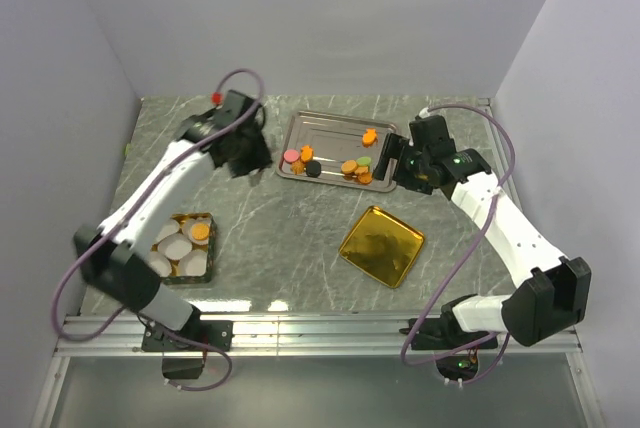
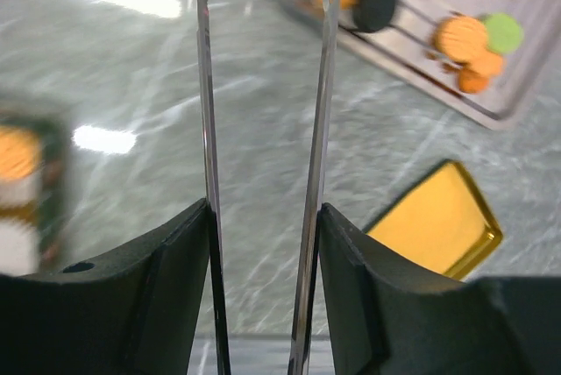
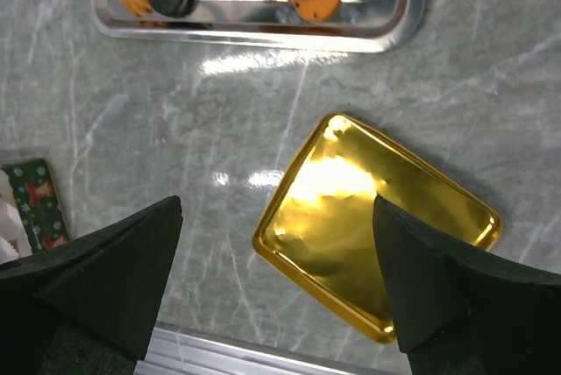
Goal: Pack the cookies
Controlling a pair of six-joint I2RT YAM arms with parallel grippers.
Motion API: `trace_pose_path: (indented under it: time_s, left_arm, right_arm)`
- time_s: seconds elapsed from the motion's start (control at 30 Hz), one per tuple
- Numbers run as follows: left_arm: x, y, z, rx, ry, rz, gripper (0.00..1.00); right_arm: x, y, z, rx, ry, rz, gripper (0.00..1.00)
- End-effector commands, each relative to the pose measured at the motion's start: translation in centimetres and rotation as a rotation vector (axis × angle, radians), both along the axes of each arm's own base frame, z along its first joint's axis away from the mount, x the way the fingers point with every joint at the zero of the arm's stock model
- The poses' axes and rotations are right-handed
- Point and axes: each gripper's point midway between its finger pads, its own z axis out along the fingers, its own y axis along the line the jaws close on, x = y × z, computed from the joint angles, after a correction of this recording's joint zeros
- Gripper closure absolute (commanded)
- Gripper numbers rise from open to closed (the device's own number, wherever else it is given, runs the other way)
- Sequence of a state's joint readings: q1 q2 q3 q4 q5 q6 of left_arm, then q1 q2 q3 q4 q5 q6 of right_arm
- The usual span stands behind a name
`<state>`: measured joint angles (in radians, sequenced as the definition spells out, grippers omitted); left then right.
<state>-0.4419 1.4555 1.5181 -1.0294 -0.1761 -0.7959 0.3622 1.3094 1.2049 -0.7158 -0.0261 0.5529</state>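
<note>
Several cookies [image 1: 355, 168], mostly orange with a pink, a green and a black one, lie in a steel tray [image 1: 330, 116] at the back. My left gripper [image 1: 248, 158] hovers just left of the tray, half closed on thin metal tongs [image 2: 208, 86]. The tong blades run up between its fingers [image 2: 175, 252] toward the black cookie [image 2: 375, 5]; their tips are cut off by the frame. Nothing shows between the blades. My right gripper [image 1: 395, 163] hangs at the tray's right end, open and empty [image 3: 276, 204], above a gold lid [image 3: 351, 217].
A green patterned box [image 1: 186, 246] at the near left holds white paper cups and one orange cookie [image 1: 200, 232]. The gold lid [image 1: 381, 245] lies upside down at the near centre right. Grey walls close in the marbled table on three sides.
</note>
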Motion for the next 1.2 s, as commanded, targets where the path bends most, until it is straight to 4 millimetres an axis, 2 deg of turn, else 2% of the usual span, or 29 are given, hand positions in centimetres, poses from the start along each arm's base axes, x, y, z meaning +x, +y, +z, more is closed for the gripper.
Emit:
trace_pose_path:
  time_s: [0.0, 0.07, 0.17, 0.23, 0.27, 0.37, 0.4, 0.5, 0.77, 1.0, 1.17]
  left_arm:
    - [3.0, -5.7, 2.5, -0.060, -0.104, -0.147, 0.45]
    - [3.8, -7.2, 2.7, -0.078, -0.114, -0.175, 0.45]
    - [4.7, -10.1, 1.3, -0.112, -0.091, -0.235, 0.45]
    - [5.0, -11.2, 1.0, -0.123, -0.081, -0.264, 0.45]
    - [5.0, -12.0, 0.0, -0.112, -0.059, -0.287, 0.45]
    - [5.2, -13.1, -0.8, -0.098, -0.037, -0.317, 0.45]
    - [5.3, -13.5, -1.8, -0.086, -0.016, -0.329, 0.45]
    - [5.6, -13.7, -3.0, -0.062, 0.016, -0.334, 0.46]
    - [6.2, -13.7, -4.3, -0.011, 0.062, -0.344, 0.46]
    - [4.5, -13.0, -5.0, 0.023, 0.103, -0.328, 0.46]
    - [2.8, -12.7, -6.3, 0.045, 0.130, -0.338, 0.46]
  right_arm:
    - [-1.5, -0.9, 1.0, -0.024, 0.016, -0.014, 0.04]
    - [-1.8, -1.4, 1.1, -0.037, 0.012, -0.030, 0.03]
    - [-2.6, -1.7, 1.5, -0.031, 0.006, -0.032, 0.02]
    - [-3.1, -1.8, 1.9, -0.024, -0.006, -0.032, 0.00]
    - [-3.3, -1.9, 1.8, -0.022, -0.003, -0.034, 0.00]
    - [-3.9, -2.2, 1.8, -0.023, -0.010, -0.044, 0.00]
    - [-4.1, -2.4, 1.7, -0.022, -0.007, -0.052, 0.00]
    - [-4.7, -2.9, 1.5, -0.023, -0.008, -0.073, 0.00]
    - [-5.8, -3.7, 0.9, -0.029, -0.004, -0.112, 0.00]
    - [-6.2, -4.5, 0.9, -0.061, -0.006, -0.126, 0.00]
    - [-6.1, -4.6, 0.9, -0.075, -0.004, -0.117, 0.00]
